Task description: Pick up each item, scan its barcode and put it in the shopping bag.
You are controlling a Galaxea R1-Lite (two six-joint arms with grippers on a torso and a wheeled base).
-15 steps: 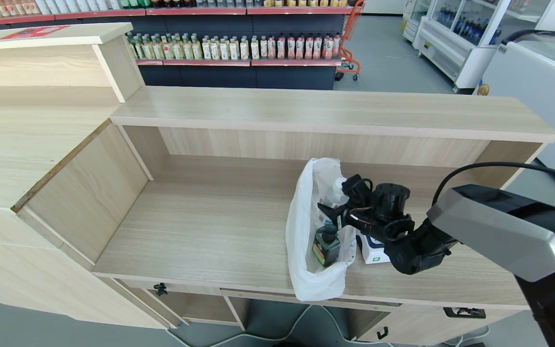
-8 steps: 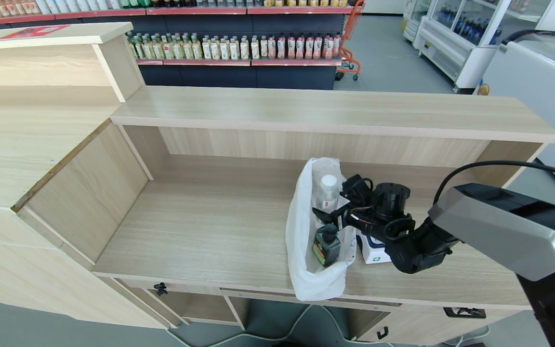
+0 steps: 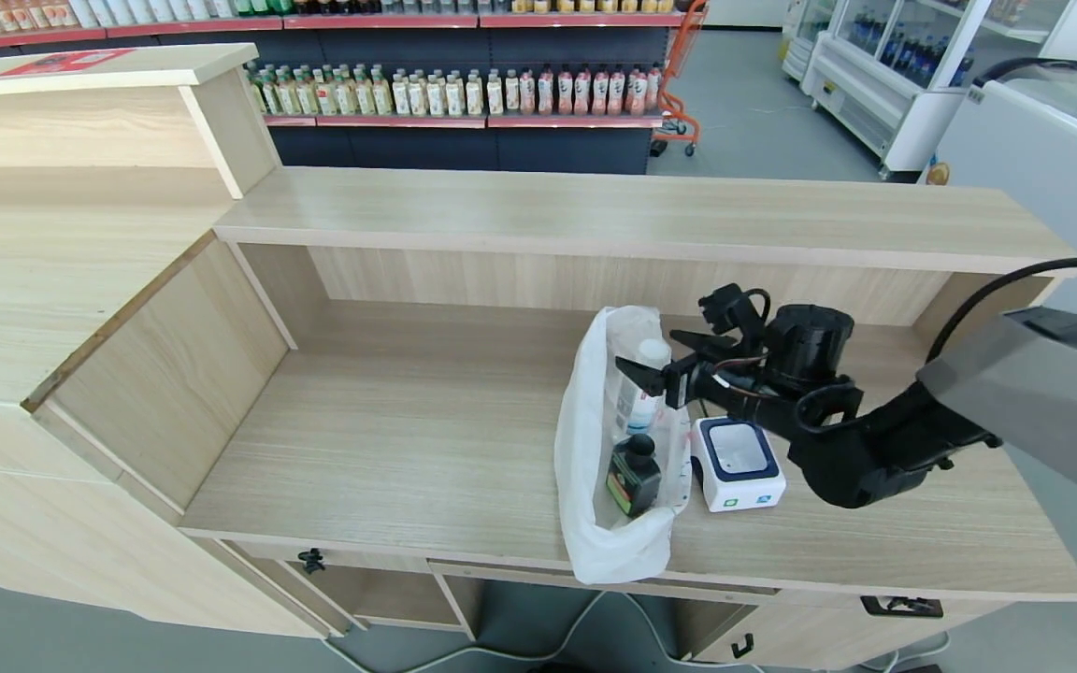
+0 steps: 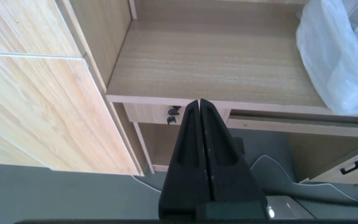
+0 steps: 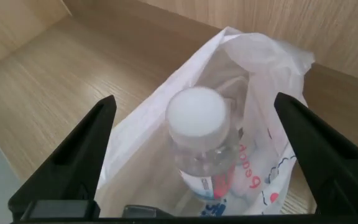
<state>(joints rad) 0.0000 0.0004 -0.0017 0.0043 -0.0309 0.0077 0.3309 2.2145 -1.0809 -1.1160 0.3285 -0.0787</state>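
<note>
Right gripper point(image 3: 653, 355) is hovering over the far end of the bag point(image 3: 583, 449), its fingers spreading wide and holding nothing. From its wrist camera, the right gripper point(image 5: 194, 102) is showing one finger on each side of the clear bottle point(image 5: 199, 134), both of them apart from it and above the cap. The clear bottle point(image 3: 637, 397) is standing cap-up inside the far part of the bag, leaning a little against the plastic. A dark bottle point(image 3: 634, 477) is standing in the near part of the same bag, its black cap pointing up. The bag is lying open on the counter point(image 3: 389, 439), its mouth facing up and its near end drooping over the front edge. The bag point(image 5: 257, 56) is bunching loosely around the clear bottle, with the counter point(image 5: 55, 81) running beside it.

The scanner point(image 3: 737, 451) is sitting on the counter just beside the bag, on the robot's right, its window facing up. It is sitting below the right arm and apart from the fingers.

Left gripper point(image 4: 199, 112) is hanging high in front of the counter point(image 4: 216, 62), its fingers pressing together with nothing between them. It is pointing toward the cabinet front, well apart from the bag point(image 4: 334, 56).

A ledge point(image 3: 595, 210) is running along the back of the counter.
</note>
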